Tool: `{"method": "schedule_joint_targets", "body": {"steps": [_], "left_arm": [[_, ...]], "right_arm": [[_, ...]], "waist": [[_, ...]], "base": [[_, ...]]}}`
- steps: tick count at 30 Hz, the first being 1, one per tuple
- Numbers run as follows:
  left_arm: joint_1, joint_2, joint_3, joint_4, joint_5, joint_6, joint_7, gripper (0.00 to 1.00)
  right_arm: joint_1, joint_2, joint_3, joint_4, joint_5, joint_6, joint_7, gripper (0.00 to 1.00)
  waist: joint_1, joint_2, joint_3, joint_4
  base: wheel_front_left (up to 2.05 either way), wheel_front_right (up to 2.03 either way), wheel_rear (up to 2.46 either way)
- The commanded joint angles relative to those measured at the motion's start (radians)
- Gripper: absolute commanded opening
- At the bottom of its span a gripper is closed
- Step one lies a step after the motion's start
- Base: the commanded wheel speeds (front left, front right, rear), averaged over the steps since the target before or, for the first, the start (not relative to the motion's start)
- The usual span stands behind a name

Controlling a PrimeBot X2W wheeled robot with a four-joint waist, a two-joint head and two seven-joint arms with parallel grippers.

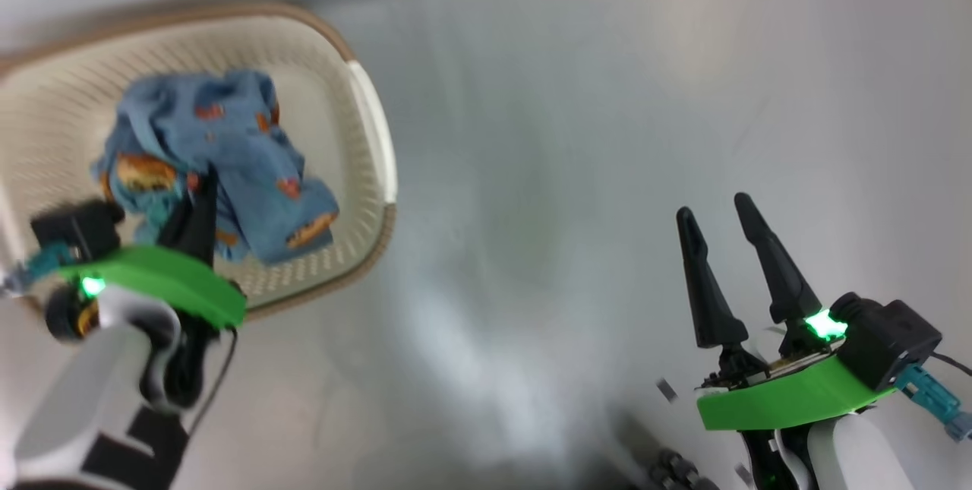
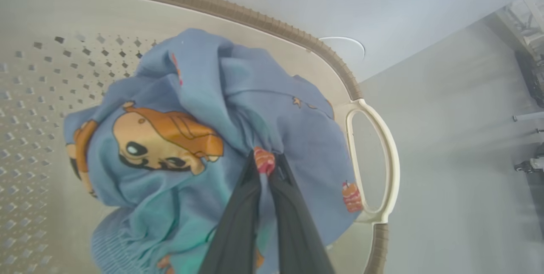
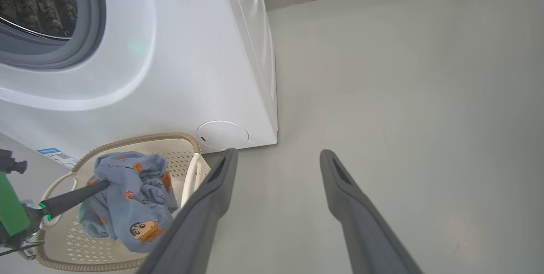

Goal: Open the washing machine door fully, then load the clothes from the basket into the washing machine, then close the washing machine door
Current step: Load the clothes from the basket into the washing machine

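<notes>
Left gripper (image 2: 267,164) tight around clothes (image 2: 199,91) in basket (image 2: 255,14)

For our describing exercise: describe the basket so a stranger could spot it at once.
Start at the white washing machine. At its foot sits the cream perforated basket, holding blue cartoon-print clothes. Its brown woven-look rim sets it apart.

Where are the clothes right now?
In the head view's upper left, the clothes are bunched inside the basket, pinched by the left gripper.
</notes>
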Motion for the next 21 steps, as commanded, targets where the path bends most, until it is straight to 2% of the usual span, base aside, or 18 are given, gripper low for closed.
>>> {"method": "schedule_joint_targets", "body": {"steps": [1,12,21], "left_arm": [[0.066,0.011,0.051,-0.037,0.012,-0.002,-0.006,0.00],[0.273,-0.089,0.143,-0.127,0.134,0.014,-0.007,0.00],[0.449,-0.159,0.183,-0.194,0.222,0.054,-0.007,0.00]], "right_arm": [[0.049,-0.012,0.013,-0.008,-0.011,0.006,-0.005,1.00],[0.116,-0.012,-0.004,0.044,-0.045,0.006,-0.005,1.00],[0.190,-0.012,-0.003,0.082,-0.061,0.006,-0.005,1.00]], "waist": [[0.0000,0.0000,-0.162,0.097],[0.0000,0.0000,-0.382,0.177],[0.0000,0.0000,-0.564,0.244]], "base": [[0.00,0.00,0.00],[0.00,0.00,0.00],[0.00,0.00,0.00]]}}
